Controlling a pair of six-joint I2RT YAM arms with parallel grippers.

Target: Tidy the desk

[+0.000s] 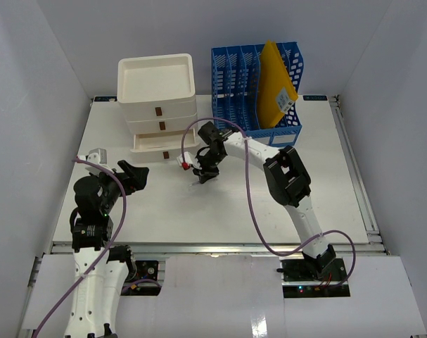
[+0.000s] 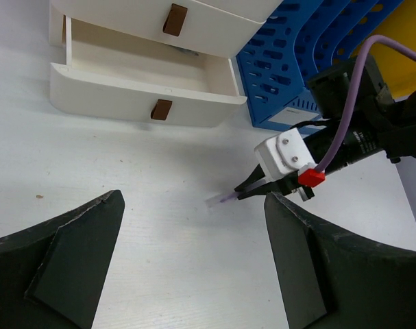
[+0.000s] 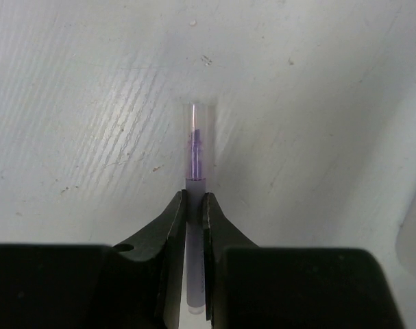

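Observation:
The white desk (image 1: 164, 211) carries everything in view. My right gripper (image 1: 202, 174) is shut on a slim purple pen with a clear cap (image 3: 196, 154). It holds the pen just above the desk, in front of the drawer box. In the right wrist view the jaws (image 3: 194, 199) pinch the pen's pale barrel, and its capped tip sticks out beyond them. The pen (image 2: 223, 199) also shows in the left wrist view. My left gripper (image 1: 136, 174) is open and empty, hovering over the left part of the desk and facing the pen.
A white three-drawer box (image 1: 159, 105) stands at the back left, with its lower drawer (image 2: 136, 68) pulled open. A blue file rack (image 1: 259, 84) holding a yellow envelope (image 1: 275, 84) stands at the back right. A metal rail (image 1: 213, 246) runs along the front edge.

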